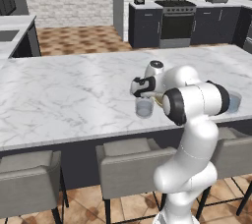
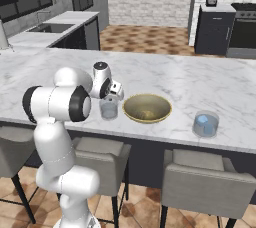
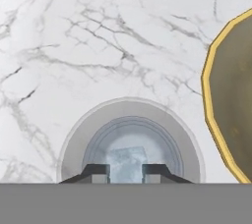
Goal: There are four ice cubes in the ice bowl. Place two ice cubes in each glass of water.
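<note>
**Over the left glass, last drops pending**

Above the near glass (image 3: 130, 139) the tool (image 3: 126, 173) hovers, its tips set apart around a pale ice cube (image 3: 127, 163); whether they pinch it I cannot tell. Judging by the bare ice bowl (image 2: 147, 108) just beside and the blue in the far glass (image 2: 205, 124), release comes next.

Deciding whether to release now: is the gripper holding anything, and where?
Cannot tell: an ice cube shows between the fingertips of the gripper over the glass, either gripped or already dropped in.
</note>
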